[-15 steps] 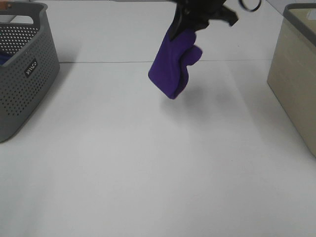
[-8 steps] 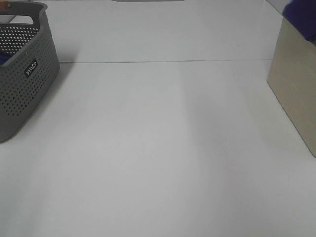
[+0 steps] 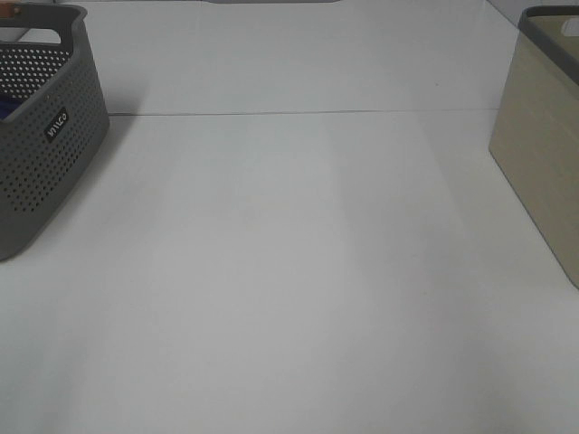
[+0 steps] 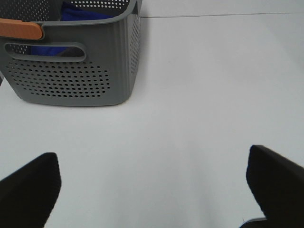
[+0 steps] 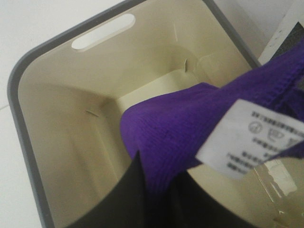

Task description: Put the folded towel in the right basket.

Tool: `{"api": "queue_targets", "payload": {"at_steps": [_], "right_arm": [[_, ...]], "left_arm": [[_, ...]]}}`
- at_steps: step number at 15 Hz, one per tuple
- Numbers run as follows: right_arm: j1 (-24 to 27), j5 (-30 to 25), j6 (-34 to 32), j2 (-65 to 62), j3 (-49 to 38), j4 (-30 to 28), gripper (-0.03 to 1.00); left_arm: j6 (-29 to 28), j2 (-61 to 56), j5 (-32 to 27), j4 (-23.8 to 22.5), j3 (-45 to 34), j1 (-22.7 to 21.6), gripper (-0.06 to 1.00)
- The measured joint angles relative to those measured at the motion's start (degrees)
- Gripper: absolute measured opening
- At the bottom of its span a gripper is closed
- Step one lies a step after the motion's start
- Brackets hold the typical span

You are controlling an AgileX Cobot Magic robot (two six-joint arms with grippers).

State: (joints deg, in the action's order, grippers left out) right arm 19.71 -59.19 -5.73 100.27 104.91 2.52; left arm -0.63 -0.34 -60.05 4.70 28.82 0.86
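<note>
The purple folded towel point(image 5: 190, 118), with a white care label point(image 5: 247, 137), hangs in my right gripper point(image 5: 161, 192), which is shut on it. In the right wrist view it hangs over the open inside of the beige right basket point(image 5: 61, 123). In the exterior view only that basket's side point(image 3: 543, 145) shows at the right edge. The towel and both arms are out of that view. My left gripper point(image 4: 152, 190) is open and empty above the table, short of the grey basket point(image 4: 71, 71).
The grey perforated basket point(image 3: 41, 127) stands at the left with an orange handle point(image 4: 19, 29) and blue cloth point(image 4: 76, 12) inside. White table point(image 3: 289, 271) lies between the two baskets.
My right gripper has carried the towel from the table's middle rightwards and out of the exterior view. It now holds the towel over the right basket.
</note>
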Motion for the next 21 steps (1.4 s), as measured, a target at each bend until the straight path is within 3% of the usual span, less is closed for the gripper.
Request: {"api": "queue_targets", "payload": {"at_steps": [1, 2, 5, 6, 8, 9, 11, 13, 16, 18, 21], "right_arm": [[0.0, -0.6, 0.2, 0.9, 0.0, 0.1, 0.11], [0.0, -0.7, 0.3, 1.7, 0.0, 0.2, 0.22], [0.0, -0.7, 1.4, 2.5, 0.0, 0.3, 0.66], [0.0, -0.9, 2.0, 2.4, 0.0, 0.3, 0.74], [0.0, -4.0, 4.6, 2.2, 0.0, 0.0, 0.79], [0.0, -9.1, 8.1, 1.8, 0.0, -0.1, 0.79], [-0.6, -9.9, 9.9, 0.1, 0.0, 1.0, 0.79], [-5.4, -9.6, 10.9, -3.5, 0.0, 1.1, 0.79], [-15.6, -10.1, 8.4, -10.3, -0.5, -4.3, 0.79], [-18.8, -10.0, 4.8, -18.0, -6.4, -6.4, 0.78], [-19.3, -9.6, 3.3, -36.3, -25.6, -5.4, 0.78]], "left_arm": [[0.0, 0.0, 0.0, 0.0, 0.0, 0.0, 0.99], [0.0, 0.0, 0.0, 0.0, 0.0, 0.0, 0.99], [0.1, 0.0, 0.0, 0.0, 0.0, 0.0, 0.99], [0.1, 0.0, 0.0, 0.0, 0.0, 0.0, 0.99], [0.1, 0.0, 0.0, 0.0, 0.0, 0.0, 0.99], [0.1, 0.0, 0.0, 0.0, 0.0, 0.0, 0.99], [0.1, 0.0, 0.0, 0.0, 0.0, 0.0, 0.99], [0.1, 0.0, 0.0, -0.1, 0.0, 0.0, 0.99], [0.1, 0.0, 0.0, -0.2, 0.0, 0.0, 0.99], [0.1, 0.0, 0.0, -0.2, 0.0, 0.0, 0.99], [0.1, 0.0, 0.0, -0.2, 0.0, 0.0, 0.99]]}}
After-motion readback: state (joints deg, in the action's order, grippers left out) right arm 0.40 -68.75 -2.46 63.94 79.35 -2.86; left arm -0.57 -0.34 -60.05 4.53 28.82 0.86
